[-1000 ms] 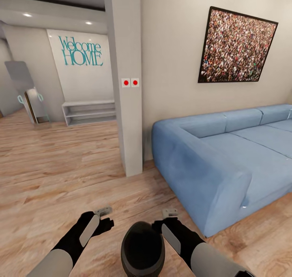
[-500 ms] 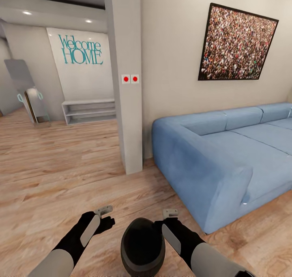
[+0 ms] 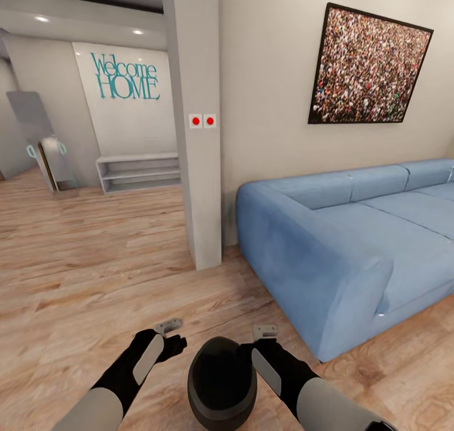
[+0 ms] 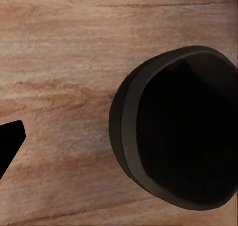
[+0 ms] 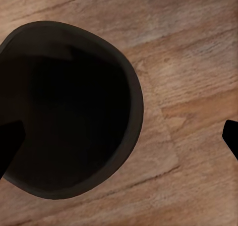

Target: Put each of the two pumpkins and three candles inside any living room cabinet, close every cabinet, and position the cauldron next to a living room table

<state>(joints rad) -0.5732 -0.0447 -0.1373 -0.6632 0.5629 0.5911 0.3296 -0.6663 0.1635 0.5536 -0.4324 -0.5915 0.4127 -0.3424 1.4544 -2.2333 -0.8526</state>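
Where the right gripper (image 3: pixel 252 350) sits at the lower middle of the head view, one dark fingertip (image 5: pixel 9 145) is seen over the black inside of the cauldron (image 3: pixel 222 380) and the other at the far edge of the right wrist picture over bare wood, so the fingers are spread wide with the pot's rim between them; whether the rim is actually pinched cannot be told. Beside it, the left gripper (image 3: pixel 175 344) is seen just left of the pot in the head view, apart from it, and only one dark fingertip (image 4: pixel 10 141) is shown in the left wrist picture, well clear of the pot's rolled rim, so its state cannot be told. The cauldron is placed at the bottom centre of the head view, between the two black-sleeved forearms, with its wide mouth turned up toward the camera and the wooden floor (image 3: pixel 94 273) seen below it. Further out, a blue sofa (image 3: pixel 353 242) is spread across the right half of the frame, with a framed picture of a crowd (image 3: pixel 369 68) hung on the wall above it at the upper right. A pale pillar (image 3: pixel 198 166) with two red buttons (image 3: pixel 202 121) is seen at the centre. At the upper left, a white wall lettered "Welcome HOME" (image 3: pixel 126 78) is shown, with a low grey shelf (image 3: pixel 139 174) under it.
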